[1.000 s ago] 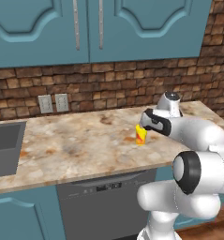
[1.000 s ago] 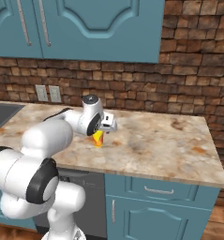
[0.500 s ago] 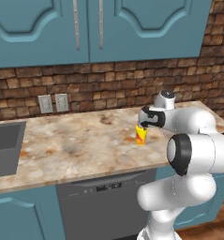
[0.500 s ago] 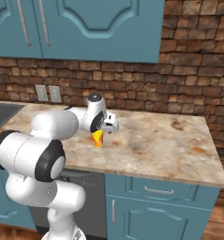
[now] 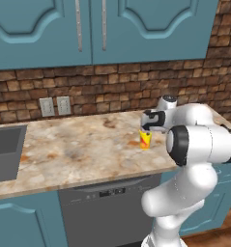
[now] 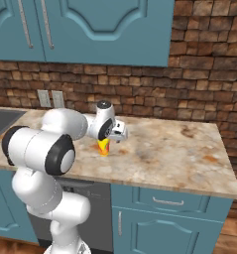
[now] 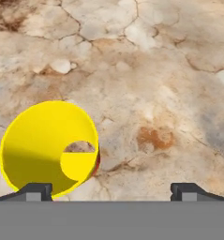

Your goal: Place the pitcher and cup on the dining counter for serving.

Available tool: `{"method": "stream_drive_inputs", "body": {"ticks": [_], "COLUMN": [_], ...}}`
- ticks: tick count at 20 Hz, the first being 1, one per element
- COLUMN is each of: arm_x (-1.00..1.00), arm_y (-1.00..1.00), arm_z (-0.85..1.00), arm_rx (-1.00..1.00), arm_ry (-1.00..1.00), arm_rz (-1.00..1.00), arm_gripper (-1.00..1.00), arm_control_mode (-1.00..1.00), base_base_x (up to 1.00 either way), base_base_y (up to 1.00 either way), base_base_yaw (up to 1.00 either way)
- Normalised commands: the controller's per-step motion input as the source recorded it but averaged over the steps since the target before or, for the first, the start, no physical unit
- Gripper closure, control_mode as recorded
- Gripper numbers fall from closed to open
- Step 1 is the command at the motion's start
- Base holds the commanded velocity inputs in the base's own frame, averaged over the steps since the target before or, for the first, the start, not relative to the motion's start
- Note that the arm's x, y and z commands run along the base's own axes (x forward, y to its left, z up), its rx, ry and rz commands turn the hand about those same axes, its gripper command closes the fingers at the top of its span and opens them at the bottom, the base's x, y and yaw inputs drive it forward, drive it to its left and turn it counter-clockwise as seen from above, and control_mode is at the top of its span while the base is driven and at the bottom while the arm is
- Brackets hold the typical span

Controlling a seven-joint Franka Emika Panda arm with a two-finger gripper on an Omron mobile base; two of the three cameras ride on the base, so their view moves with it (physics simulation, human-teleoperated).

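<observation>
The cup (image 5: 145, 139) is a small bright yellow tumbler with an orange-red lower part. It stands upright on the marbled kitchen counter (image 5: 78, 144) by the brick backsplash, and is also visible from the other side (image 6: 104, 147). My gripper (image 5: 146, 130) hangs just above it, pointing down, open and holding nothing (image 6: 110, 139). In the hand view the cup's open mouth (image 7: 48, 147) lies at the lower left, under the left fingertip (image 7: 34, 191). The gripper (image 7: 111, 190) is centred over bare stone to the right of the cup. The pitcher and the dining counter are out of view.
A dark sink (image 5: 3, 149) is set into the counter at the far left. Two wall outlets (image 5: 55, 105) sit on the brick backsplash under teal upper cabinets (image 5: 102, 29). A dishwasher front (image 5: 107, 207) is below the counter's edge. The counter ends at the right (image 6: 224, 163).
The hand has shifted slightly left, closer over the cup, and the arm's elbow has swung up and away from the cameras. The cup has not moved and the jaws have stayed open.
</observation>
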Motion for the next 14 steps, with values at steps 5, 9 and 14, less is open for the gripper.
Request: {"method": "stream_drive_inputs", "body": {"ticks": [5,9,14], "arm_x": [0.20,0.07,0.04], "arm_y": [0.00,0.00,0.00], "arm_z": [-0.12,0.00,0.02], "arm_rx": [0.00,0.00,0.00], "arm_ry": [0.01,0.00,0.00], "arm_rz": [0.00,0.00,0.00], "arm_gripper": [-1.00,-1.00,-1.00], "arm_control_mode": [-1.00,-1.00,-1.00], "base_base_x": [0.00,0.00,0.00], "base_base_y": [0.00,0.00,0.00], "base_base_yaw": [0.00,0.00,0.00]}}
